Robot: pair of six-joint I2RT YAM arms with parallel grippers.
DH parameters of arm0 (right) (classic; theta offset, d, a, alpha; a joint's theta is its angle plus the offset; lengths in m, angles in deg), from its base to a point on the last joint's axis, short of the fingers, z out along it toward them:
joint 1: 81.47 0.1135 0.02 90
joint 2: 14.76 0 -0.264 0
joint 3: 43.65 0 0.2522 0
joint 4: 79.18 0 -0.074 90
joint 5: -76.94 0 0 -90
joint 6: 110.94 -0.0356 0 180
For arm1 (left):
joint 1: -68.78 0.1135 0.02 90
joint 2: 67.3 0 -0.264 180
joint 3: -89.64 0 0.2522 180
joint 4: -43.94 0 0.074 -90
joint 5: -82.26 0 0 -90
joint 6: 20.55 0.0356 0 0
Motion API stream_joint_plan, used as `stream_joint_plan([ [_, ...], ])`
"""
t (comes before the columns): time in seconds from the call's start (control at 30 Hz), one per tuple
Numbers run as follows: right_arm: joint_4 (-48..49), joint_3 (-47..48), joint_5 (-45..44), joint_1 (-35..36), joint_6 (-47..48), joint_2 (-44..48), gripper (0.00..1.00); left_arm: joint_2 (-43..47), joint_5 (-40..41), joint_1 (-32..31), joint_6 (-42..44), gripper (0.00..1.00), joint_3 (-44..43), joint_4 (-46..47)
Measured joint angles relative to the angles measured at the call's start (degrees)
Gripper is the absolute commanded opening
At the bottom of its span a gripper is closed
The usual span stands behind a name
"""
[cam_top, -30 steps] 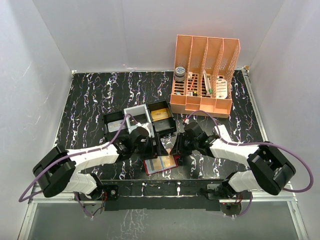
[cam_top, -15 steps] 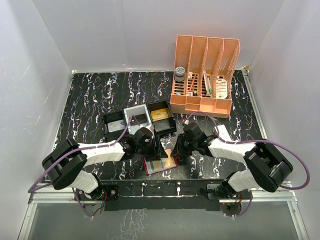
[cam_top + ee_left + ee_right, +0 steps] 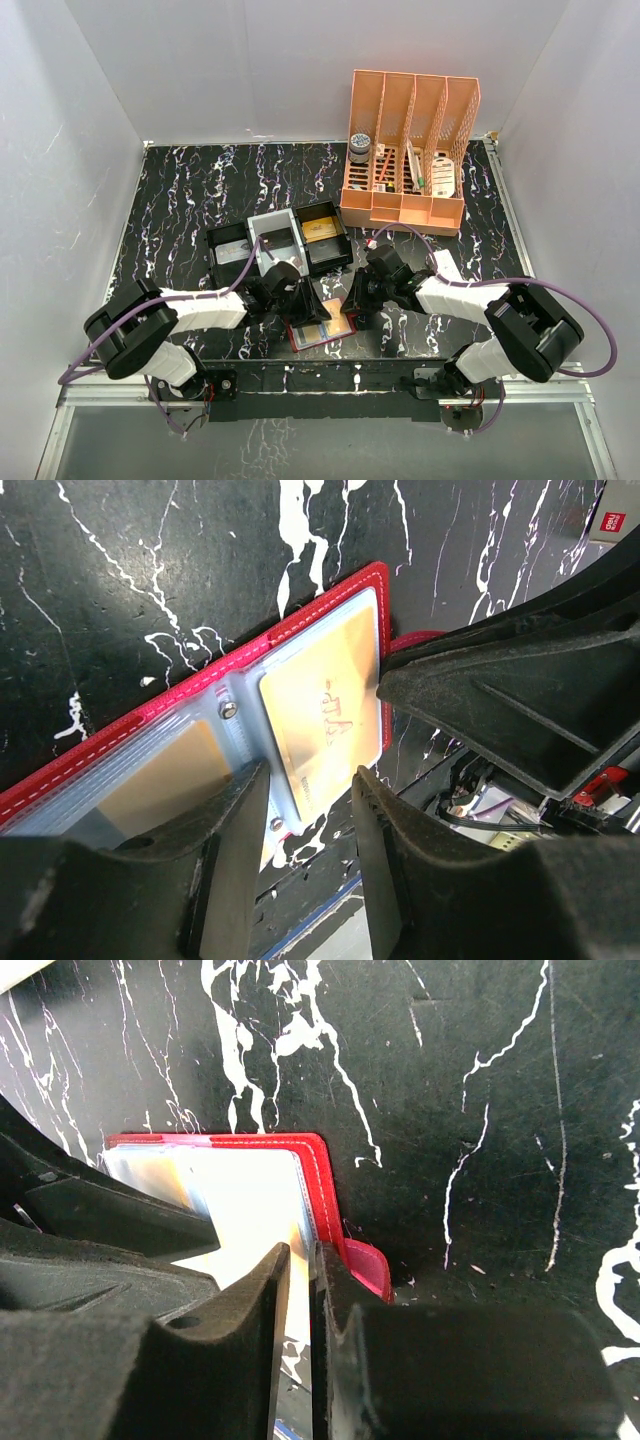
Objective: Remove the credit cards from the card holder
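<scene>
The left arm (image 3: 200, 308) reached low across the worktop (image 3: 180, 200), its jaws apart and straddling a tan credit card (image 3: 320, 710) in the open red card holder (image 3: 318, 338) near the front edge. The right arm (image 3: 450, 295) bent inward, its jaws almost together at the holder's right edge. Whether they gripped anything, I couldn't tell.

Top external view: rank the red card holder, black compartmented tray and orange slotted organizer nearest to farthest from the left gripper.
1. Red folding card holder, under the left gripper, near edge.
2. Black compartmented tray, just behind it.
3. Orange slotted plastic organizer, back right.
</scene>
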Motion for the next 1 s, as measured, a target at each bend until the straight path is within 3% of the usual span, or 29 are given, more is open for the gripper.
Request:
stream_joint_plan([
  [0.37, 0.72, -0.33, 0.52, -0.11, 0.04, -0.26, 0.06, 0.20, 0.48, 0.00, -1.07, 0.25, 1.62, 1.90],
  [0.8, 2.38, -1.60, 3.69, -0.20, 0.04, -0.37, 0.05, 0.20, 0.50, 0.00, -0.87, 0.20, 2.03, 2.86],
  [0.87, 2.38, -1.62, 3.74, -0.20, 0.04, -0.37, 0.05, 0.20, 0.52, 0.00, -0.70, 0.21, 2.03, 2.80],
  [1.0, 2.34, -1.62, 3.67, -0.20, 0.02, -0.37, 0.05, 0.33, 0.48, 0.00, -0.50, 0.34, 2.03, 2.73],
])
